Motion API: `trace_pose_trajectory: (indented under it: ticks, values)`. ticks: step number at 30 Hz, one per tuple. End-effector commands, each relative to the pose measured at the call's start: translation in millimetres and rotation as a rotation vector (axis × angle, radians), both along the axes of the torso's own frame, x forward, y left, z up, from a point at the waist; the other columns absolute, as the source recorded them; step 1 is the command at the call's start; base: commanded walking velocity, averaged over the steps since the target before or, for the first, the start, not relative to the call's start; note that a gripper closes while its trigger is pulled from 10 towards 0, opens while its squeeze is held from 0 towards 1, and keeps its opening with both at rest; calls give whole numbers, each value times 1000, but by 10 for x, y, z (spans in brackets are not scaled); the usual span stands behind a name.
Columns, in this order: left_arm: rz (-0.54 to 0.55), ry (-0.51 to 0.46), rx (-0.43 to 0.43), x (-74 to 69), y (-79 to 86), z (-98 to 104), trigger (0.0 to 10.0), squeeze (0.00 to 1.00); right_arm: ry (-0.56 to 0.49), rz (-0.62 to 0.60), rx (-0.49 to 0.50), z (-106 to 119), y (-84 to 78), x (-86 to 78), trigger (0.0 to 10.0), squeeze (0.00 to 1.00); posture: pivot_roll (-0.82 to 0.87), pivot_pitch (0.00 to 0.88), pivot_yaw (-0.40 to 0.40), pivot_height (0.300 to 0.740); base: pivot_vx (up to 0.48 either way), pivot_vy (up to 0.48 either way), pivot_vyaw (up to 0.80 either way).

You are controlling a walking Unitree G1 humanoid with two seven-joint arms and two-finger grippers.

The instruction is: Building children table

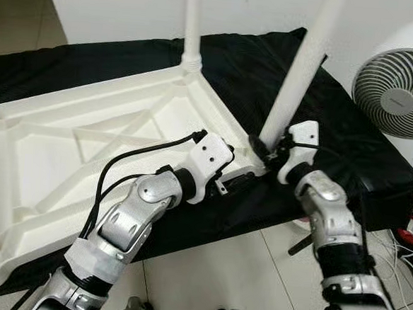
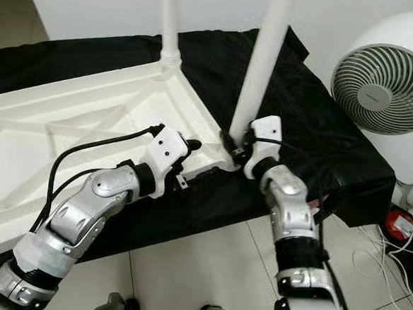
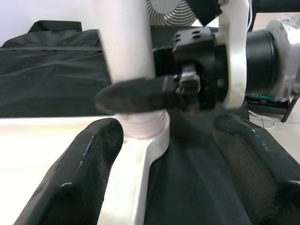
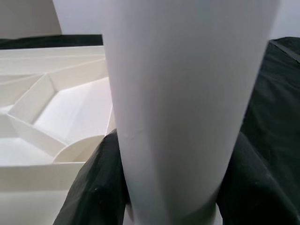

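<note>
Children's table top (image 1: pixel 86 154), white plastic, lying upside down with its ribbed underside up on a black cloth (image 1: pixel 283 68) that covers a low platform. Two white legs stand in corner sockets: the far leg (image 1: pixel 192 19) upright at the back corner, and the near leg (image 1: pixel 306 63) leaning slightly at the front corner nearest the robot's right arm. The right gripper (image 1: pixel 267 151) is clamped on the near leg just above its socket; the right wrist view shows a black finger (image 4: pixel 96 187) pressed against each side of the leg. The left gripper (image 1: pixel 222 177) hovers just beside the same corner with its fingers (image 3: pixel 79 173) spread apart, straddling the table rim and holding nothing. Judged state of assembly: about half complete. Two legs are fitted or nearly so, and the near one appears to be in the course of being seated or tightened; the two corners on the robot's left carry no standing leg, as far as can be seen. Those legs, and turning the table upright, remain. A white fan (image 1: pixel 399 83) stands on the tiled floor (image 1: pixel 233 277) beyond the platform.
</note>
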State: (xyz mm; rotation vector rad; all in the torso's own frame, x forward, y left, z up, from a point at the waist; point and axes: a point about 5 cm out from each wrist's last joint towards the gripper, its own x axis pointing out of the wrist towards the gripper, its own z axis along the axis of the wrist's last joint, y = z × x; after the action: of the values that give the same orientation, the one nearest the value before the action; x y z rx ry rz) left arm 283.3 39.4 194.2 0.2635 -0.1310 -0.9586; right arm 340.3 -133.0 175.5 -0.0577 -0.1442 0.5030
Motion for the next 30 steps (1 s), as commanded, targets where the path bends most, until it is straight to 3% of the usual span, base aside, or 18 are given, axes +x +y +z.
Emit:
trace_pose_trajectory:
  ticks: [1, 11, 12, 13, 16, 17, 24, 28, 29, 30]
  values:
    - [-84, 23, 37, -62, -17, -37, 10000, 0, -10, 48, 61, 60, 177, -44, 0, 0, -85, 114, 4, 740, 0, 0, 0]
    - [-62, 11, 55, -42, 46, -25, 10000, 0, 8, 52, 83, 89, 234, -160, 0, 0, -83, 109, 4, 740, 0, 0, 0]
    - [-58, 8, 57, -37, 53, -23, 10000, 0, 6, 40, 78, 90, 200, -171, 2902, 0, -83, 109, 4, 740, 0, 0, 0]
    - [-57, 4, 61, -38, 64, -23, 10000, 0, 5, 24, 72, 92, 158, -186, 8039, 0, -86, 116, 0, 740, 0, 0, 0]
    - [-57, 2, 64, -40, 70, -22, 10000, 0, 5, 14, 67, 94, 129, -193, 8039, 0, -86, 116, 0, 740, 0, 0, 0]
    - [-55, 1, 66, -39, 84, -24, 10000, 0, 5, 10, 64, 99, 101, -204, 10000, 0, -85, 121, -2, 740, 0, 0, 0]
    - [-58, 12, 81, -54, 154, -53, 10000, 0, 4, 38, 38, 121, -2, -224, 10000, 0, -89, 133, 6, 740, 0, 0, 0]
    - [-72, 25, 95, -84, 193, -76, 10000, 0, -24, 102, -26, 182, -108, -149, 10000, 0, -83, 131, 15, 740, 0, 0, 0]
    - [-74, 27, 98, -87, 198, -78, 10000, 0, -28, 115, -43, 198, -135, -120, 10000, 439, -83, 131, 15, 740, 0, 0, 0]
    - [-74, 27, 98, -87, 198, -78, 10000, 0, -28, 115, -43, 198, -135, -120, 10000, 439, -83, 131, 15, 740, 0, 0, 0]
